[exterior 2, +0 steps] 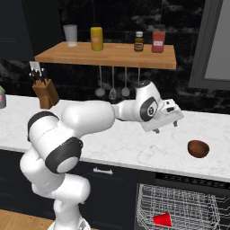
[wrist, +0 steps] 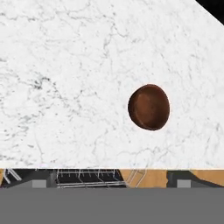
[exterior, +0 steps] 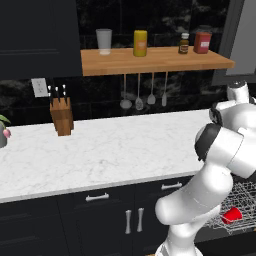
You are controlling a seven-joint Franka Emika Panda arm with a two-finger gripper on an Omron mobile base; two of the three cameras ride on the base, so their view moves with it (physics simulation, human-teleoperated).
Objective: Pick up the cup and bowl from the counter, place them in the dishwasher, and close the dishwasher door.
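Brown bowl [exterior 2: 198, 148] on counter [exterior 2: 134, 148], below-right of open gripper [exterior 2: 166, 127].

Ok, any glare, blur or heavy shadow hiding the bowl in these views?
Hand view: bowl sharp on evenly lit counter, no glare and barely any shadow. Right base view: bowl clear, backsplash very dark. Left base view: dark upper wall, slightly soft.

Wooden wall shelf [exterior: 160, 62] with grey tumbler [exterior: 104, 41], yellow jar [exterior: 140, 43], red canister [exterior: 202, 42], knife block [exterior: 62, 115] below

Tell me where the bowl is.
The bowl sits on the white counter, right of the claw, above the open dishwasher's rack.
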